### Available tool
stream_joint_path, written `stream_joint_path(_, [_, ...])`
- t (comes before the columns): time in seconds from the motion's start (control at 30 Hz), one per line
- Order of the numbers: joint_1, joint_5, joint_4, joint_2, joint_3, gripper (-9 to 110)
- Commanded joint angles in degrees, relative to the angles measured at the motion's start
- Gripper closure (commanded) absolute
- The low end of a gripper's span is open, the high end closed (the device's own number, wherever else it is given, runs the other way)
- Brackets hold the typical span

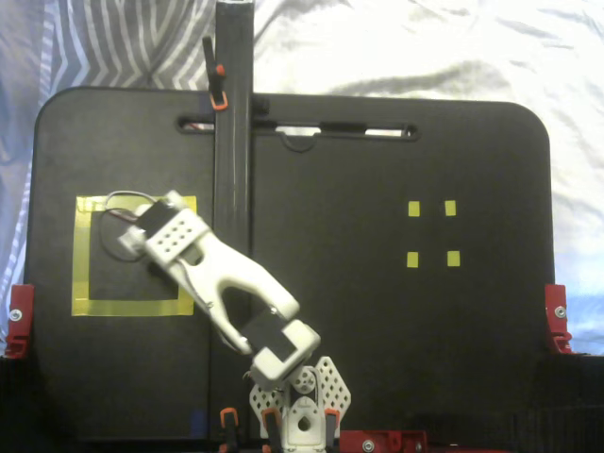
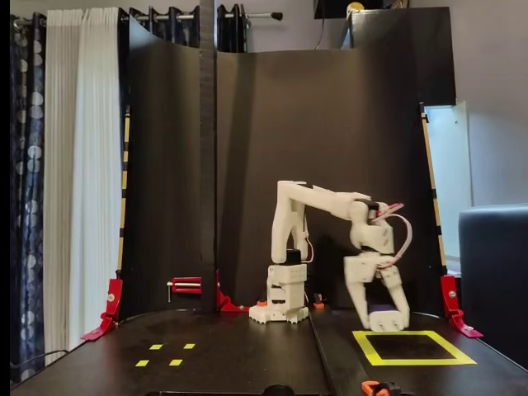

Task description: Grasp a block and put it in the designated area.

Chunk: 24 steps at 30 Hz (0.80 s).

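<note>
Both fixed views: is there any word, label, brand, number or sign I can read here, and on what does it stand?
None: no readable text in either fixed view.
The arm, the black board, the yellow tape square and the four small yellow tape squares bear no legible writing; the tape is only marking.
</note>
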Motion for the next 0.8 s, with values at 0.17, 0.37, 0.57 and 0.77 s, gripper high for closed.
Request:
stream_joint_path(0.17, [-4.0,3.2,-0.2,-4.5,-6.9,80])
stream_joint_path(0.37, [-3.8,3.3,-2.1,-9.0,-9.1,80])
stream_joint_path(0.57, [-3.3,3.2,-3.3,-12.7,-10.2,80])
stream_joint_path(0.77, [-3.7,3.1,-4.0,-16.1,-10.2,80])
